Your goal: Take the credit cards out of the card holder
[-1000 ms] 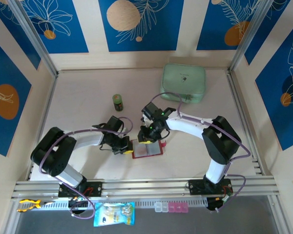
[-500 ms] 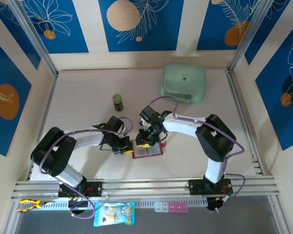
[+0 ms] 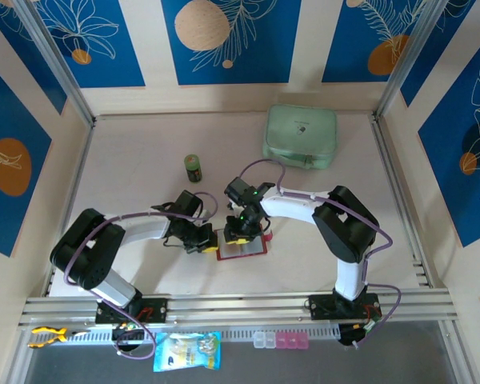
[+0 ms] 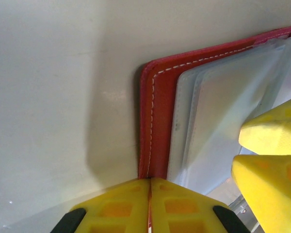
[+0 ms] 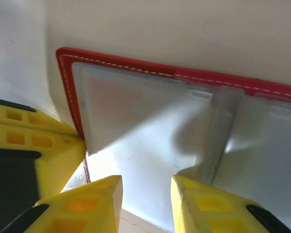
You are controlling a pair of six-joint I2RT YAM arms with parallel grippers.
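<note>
The card holder [image 4: 157,121] is pinched by the left hand [image 4: 150,187]; the right hand [image 5: 146,191] is held part-open above it

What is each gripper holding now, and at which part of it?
The left gripper pinches the red card holder at the edge of its cover. The right gripper holds nothing: its jaws stand apart at the clear sleeves.
</note>
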